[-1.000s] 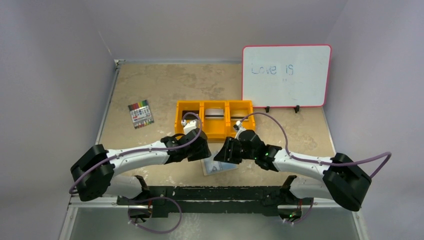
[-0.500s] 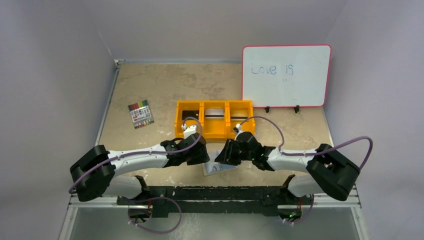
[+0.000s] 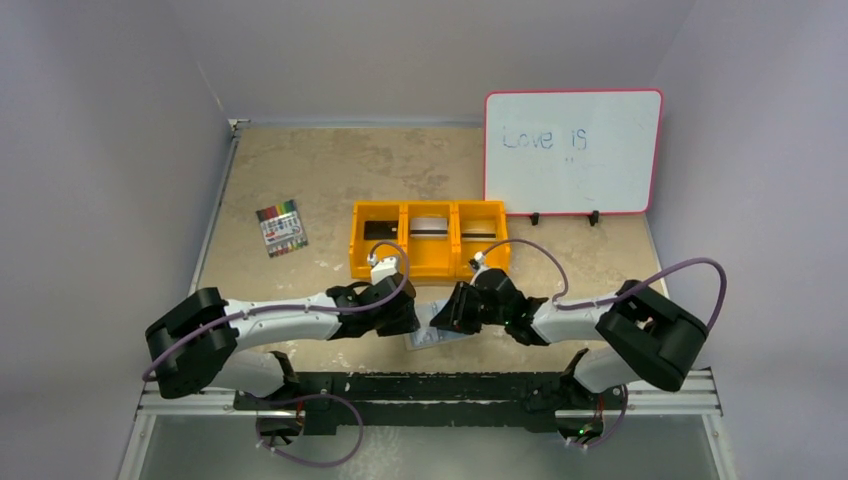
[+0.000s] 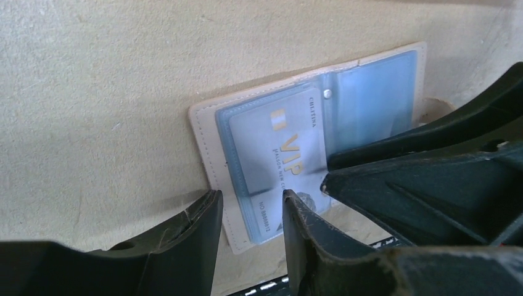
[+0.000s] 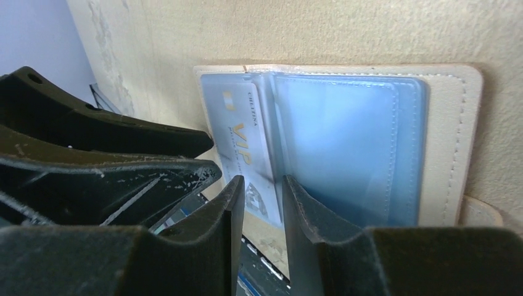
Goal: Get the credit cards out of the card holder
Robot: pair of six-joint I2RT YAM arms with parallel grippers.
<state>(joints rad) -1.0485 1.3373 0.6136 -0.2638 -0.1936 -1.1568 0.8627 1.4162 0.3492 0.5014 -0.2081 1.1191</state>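
pale lilac walls (image 3: 100, 150) close in a mottled beige table (image 3: 300, 170), with a pink-framed whiteboard (image 3: 572, 152) propped at the far right; its faint blue writing seems to read "love is", and anything smaller under it is too dim to read. an orange tray (image 3: 427, 268) of three compartments sits mid-table, and what lies in them shows only as dark and pale shapes. a pack of coloured markers (image 3: 281, 229) lies well apart to the left. from above, the card holder (image 3: 437, 338) is mostly hidden under the two arms' heads, with only a pale corner showing near the table's front edge, just short of the black rail (image 3: 430, 392). the wrist views show it better: it lies open and flat on the table, beige border around light blue clear sleeves, a small snap near the fold. one sleeve holds a pale card (image 4: 277, 154) printed "vip"; its smaller print is unreadable and its lower end is cut off by fingers. the other sleeve looks only blue and glossy, and whether it holds a card cannot be told. the left tool (image 4: 250, 197) hovers at the card end of the holder with its fingers apart, the holder's corner seen through the gap. the right tool (image 5: 262, 184) faces it from the other side, fingers parted by a narrow slot over the card's lower corner; whether its tips touch the card is unclear.
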